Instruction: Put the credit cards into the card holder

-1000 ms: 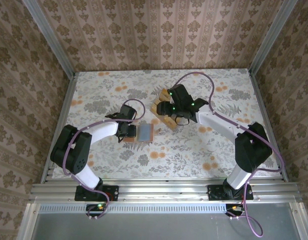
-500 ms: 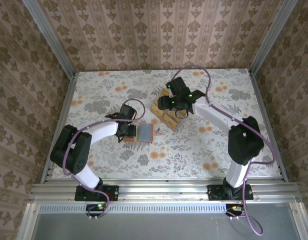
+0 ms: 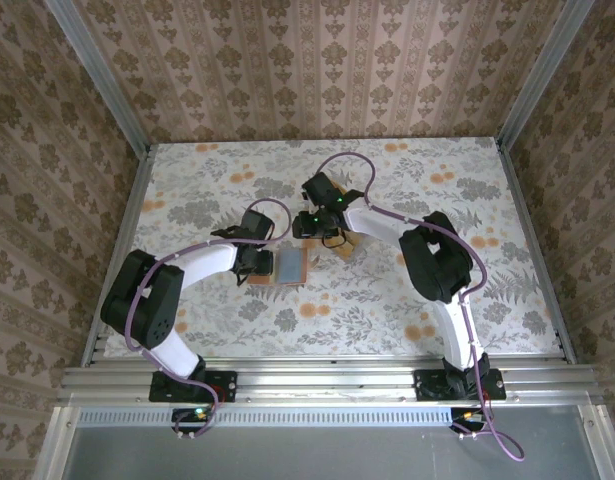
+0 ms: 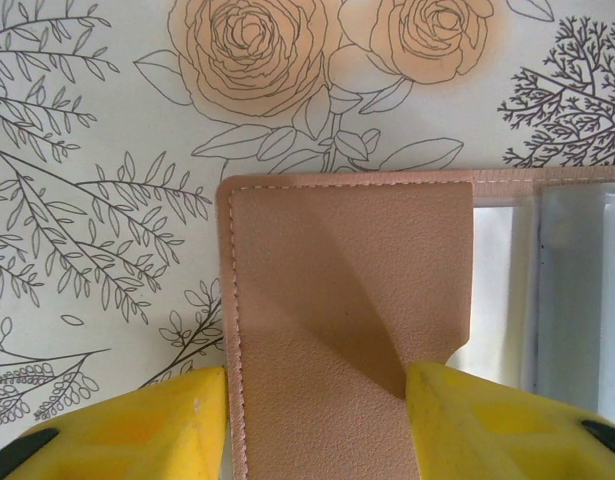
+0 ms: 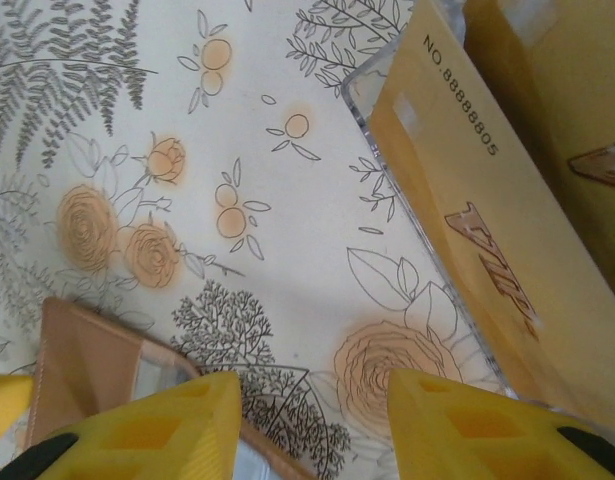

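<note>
The salmon-pink card holder (image 3: 290, 265) lies open on the floral table, its greyish inner face up. My left gripper (image 3: 259, 262) is at its left end; in the left wrist view the yellow fingers (image 4: 117, 430) clamp the holder's pink flap (image 4: 337, 280) from both sides. Golden-orange credit cards (image 5: 467, 200) stand in a clear plastic stand (image 3: 343, 246). My right gripper (image 3: 309, 225) hovers open between the stand and the holder. In its wrist view the right gripper (image 5: 312, 390) has bare tablecloth between its fingers, the holder's corner (image 5: 87, 370) at lower left.
The floral tablecloth (image 3: 387, 290) covers the whole table. Wallpapered walls and metal rails (image 3: 117, 260) close it in on three sides. The right arm's purple cable (image 3: 337, 160) loops above the stand.
My right gripper has swung left, from above the card stand to the gap between stand and card holder. The left gripper and the holder have not moved.
</note>
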You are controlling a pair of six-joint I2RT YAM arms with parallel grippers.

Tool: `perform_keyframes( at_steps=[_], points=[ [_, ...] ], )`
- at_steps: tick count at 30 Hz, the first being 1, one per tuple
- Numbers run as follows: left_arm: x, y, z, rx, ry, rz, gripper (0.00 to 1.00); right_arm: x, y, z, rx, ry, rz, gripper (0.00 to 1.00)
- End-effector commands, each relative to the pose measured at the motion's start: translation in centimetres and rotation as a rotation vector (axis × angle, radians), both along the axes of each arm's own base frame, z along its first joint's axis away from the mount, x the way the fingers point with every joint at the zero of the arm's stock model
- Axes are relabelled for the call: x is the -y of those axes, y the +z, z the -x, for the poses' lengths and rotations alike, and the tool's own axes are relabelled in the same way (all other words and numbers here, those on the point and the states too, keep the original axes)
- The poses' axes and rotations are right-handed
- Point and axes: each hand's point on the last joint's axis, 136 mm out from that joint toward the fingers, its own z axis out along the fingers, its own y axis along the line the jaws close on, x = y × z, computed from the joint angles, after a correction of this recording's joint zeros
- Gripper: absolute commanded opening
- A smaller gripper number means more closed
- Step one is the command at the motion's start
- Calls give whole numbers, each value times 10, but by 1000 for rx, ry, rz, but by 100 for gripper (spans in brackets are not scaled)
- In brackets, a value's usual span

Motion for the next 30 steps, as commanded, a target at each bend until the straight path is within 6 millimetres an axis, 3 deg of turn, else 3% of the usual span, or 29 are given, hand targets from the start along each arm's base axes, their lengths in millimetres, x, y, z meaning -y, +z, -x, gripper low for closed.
perform_keyframes(
  at_steps=[1, 10, 18, 30],
  points=[
    [0, 7, 0, 11, 2, -8, 51, -11, 1, -12, 3, -17, -36, 44],
    [1, 8, 0, 12, 1, -6, 51, 4, -26, -26, 22, -88, 63, 42],
    [3, 9, 0, 12, -4, -5, 51, 45, -42, -31, 54, -162, 228, 39],
    [5, 11, 2, 15, -6, 4, 51, 119, -38, -37, 38, -263, 238, 39]
  ],
)
